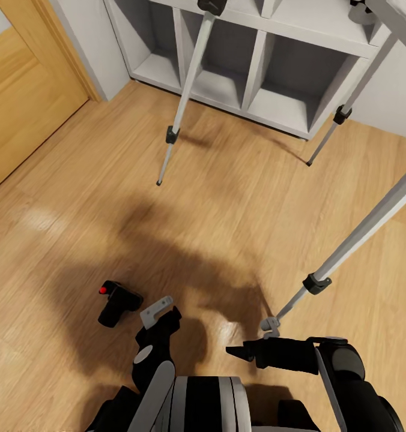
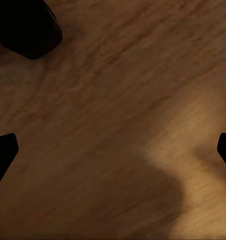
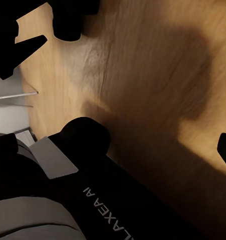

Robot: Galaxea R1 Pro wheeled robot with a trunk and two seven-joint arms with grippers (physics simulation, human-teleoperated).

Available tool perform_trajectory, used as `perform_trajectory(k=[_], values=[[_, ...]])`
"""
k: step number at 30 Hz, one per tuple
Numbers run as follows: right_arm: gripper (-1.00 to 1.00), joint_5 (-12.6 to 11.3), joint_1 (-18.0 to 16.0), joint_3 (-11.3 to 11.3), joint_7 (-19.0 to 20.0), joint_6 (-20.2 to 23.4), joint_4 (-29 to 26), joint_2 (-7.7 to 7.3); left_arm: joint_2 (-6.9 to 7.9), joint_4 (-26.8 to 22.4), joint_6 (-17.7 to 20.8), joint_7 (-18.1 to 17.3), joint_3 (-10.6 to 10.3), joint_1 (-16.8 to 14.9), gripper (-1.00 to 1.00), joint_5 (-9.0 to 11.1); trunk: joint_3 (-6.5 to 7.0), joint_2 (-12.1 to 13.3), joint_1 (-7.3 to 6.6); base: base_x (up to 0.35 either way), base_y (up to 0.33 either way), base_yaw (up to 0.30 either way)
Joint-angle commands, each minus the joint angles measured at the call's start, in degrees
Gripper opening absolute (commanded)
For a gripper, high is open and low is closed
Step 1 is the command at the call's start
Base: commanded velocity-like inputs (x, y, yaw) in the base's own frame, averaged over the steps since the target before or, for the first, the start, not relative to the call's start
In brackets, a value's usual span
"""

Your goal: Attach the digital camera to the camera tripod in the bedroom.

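Digital camera [image 1: 118, 302], small, boxy and black, lies on the light wood plank floor [image 1: 227, 210], red button leftward, beside the spread-fingered left gripper [image 2: 113, 150]; right gripper [image 1: 242, 350] open and empty.

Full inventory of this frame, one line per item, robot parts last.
digital camera: 1, black with a red button, lying on the floor by the left claw.
camera tripod: 1, silver legs with black joints, standing over the floor before the shelf; three legs show, head cut off by the frame.
cube shelf: 1, white, against the far wall.
door: 1, wood, far left.
floor: light wood planks, shadowed in the middle.
left claw: 1, black with black fingers, just beside the camera, open, empty.
right claw: 1, black, near a tripod foot, open, empty.
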Motion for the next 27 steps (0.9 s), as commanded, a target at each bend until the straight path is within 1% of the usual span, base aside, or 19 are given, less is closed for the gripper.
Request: perform_trajectory(k=[1, 21, 24, 25, 27], values=[[1.0, 0.6, 0.0, -0.1, 0.6, 0.3, 0.0, 0.01, 0.01, -0.1, 0.3, 0.3, 0.0, 0.0, 1.0, 0.2, -0.03, 0.0, -0.01, -0.007, -0.019, 0.0], [1.0, 0.5, 0.0, -0.1, 0.8, 0.3, -0.1, 0.1, 0.09, -0.1, 0.2, 0.3, 0.0, 0.0, 1.0, 0.1, -0.03, 0.0, -0.01, -0.001, -0.002, 0.0], [1.0, -0.6, 0.0, 0.0, 2.9, 0.3, -0.1, 0.07, 0.09, -0.1, 0.2, 0.3, 0.0, 0.0, 1.0, 0.1, -0.03, 0.0, -0.01, 0.0, 0.0, 0.0], [1.0, -1.4, 0.0, 0.1, 5.0, 0.3, -0.1, 0.02, 0.09, -0.1, 0.2, 0.3, 0.0, 0.0, 1.0, 0.1, -0.03, 0.0, -0.01, 0.0, 0.0, 0.0], [1.0, -2.0, 0.0, 0.1, 7.3, 0.3, -0.1, -0.01, 0.11, -0.1, 0.2, 0.3, 0.0, 0.0, 1.0, 0.1, -0.03, 0.0, -0.01, 0.0, 0.0, 0.0]])
